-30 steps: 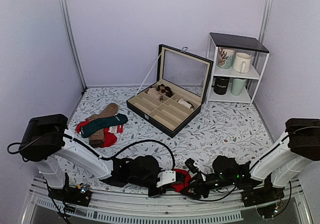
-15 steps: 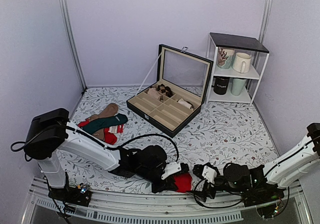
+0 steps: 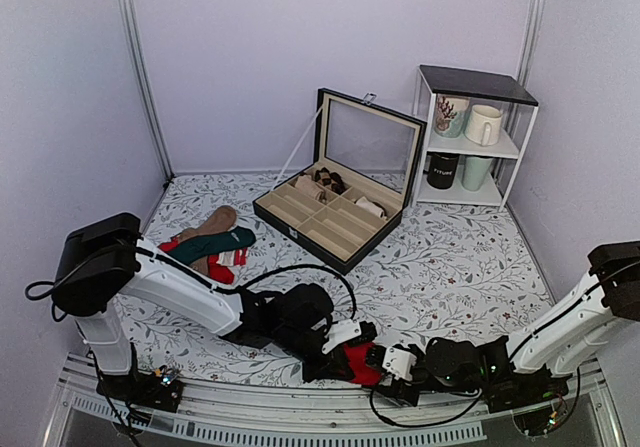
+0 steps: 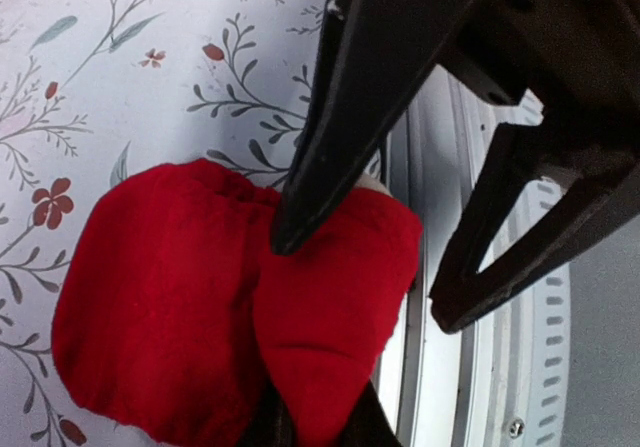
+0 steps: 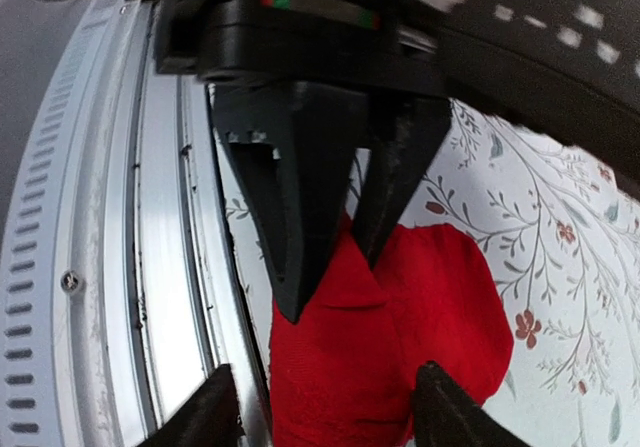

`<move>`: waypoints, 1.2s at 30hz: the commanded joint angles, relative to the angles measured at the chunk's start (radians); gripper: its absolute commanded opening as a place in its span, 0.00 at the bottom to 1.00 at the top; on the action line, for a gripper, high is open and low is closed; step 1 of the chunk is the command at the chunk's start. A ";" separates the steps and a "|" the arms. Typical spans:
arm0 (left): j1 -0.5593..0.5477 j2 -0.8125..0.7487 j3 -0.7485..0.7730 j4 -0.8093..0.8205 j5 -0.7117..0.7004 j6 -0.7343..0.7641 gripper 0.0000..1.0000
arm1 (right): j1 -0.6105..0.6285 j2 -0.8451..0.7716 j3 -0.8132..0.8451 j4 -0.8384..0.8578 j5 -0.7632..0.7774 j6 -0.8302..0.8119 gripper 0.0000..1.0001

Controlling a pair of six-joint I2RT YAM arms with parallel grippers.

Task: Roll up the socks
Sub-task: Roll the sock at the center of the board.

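The socks [image 3: 363, 367] are a bright red fuzzy bundle lying at the table's near edge, right by the metal rail. My left gripper [image 3: 338, 359] is shut on a fold of them. In the left wrist view the socks [image 4: 200, 307] bulge up from between my left gripper [image 4: 318, 419] at the bottom. My right gripper [image 3: 384, 365] faces it from the right. In the right wrist view the right gripper [image 5: 330, 407] stands open astride the socks [image 5: 400, 327], one finger over the rail and one over the red cloth.
A metal rail [image 3: 300, 422] runs along the near edge, just beside the bundle. Other socks are piled [image 3: 205, 247] at the left. An open black compartment box [image 3: 335, 212] sits mid-table. A white shelf with mugs [image 3: 470, 137] stands at the back right.
The right gripper drew away to the right, then came back left and now straddles the socks. The left gripper stayed in about the same place and kept its hold on them.
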 commanded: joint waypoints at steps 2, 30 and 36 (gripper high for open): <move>0.006 0.065 -0.039 -0.186 -0.008 -0.008 0.00 | 0.007 0.058 0.039 -0.003 0.006 0.058 0.52; -0.113 -0.199 -0.299 0.475 -0.286 0.291 0.55 | -0.198 0.137 -0.060 -0.141 -0.456 0.609 0.00; -0.131 -0.123 -0.292 0.504 -0.315 0.320 0.59 | -0.212 0.216 -0.037 -0.120 -0.520 0.621 0.00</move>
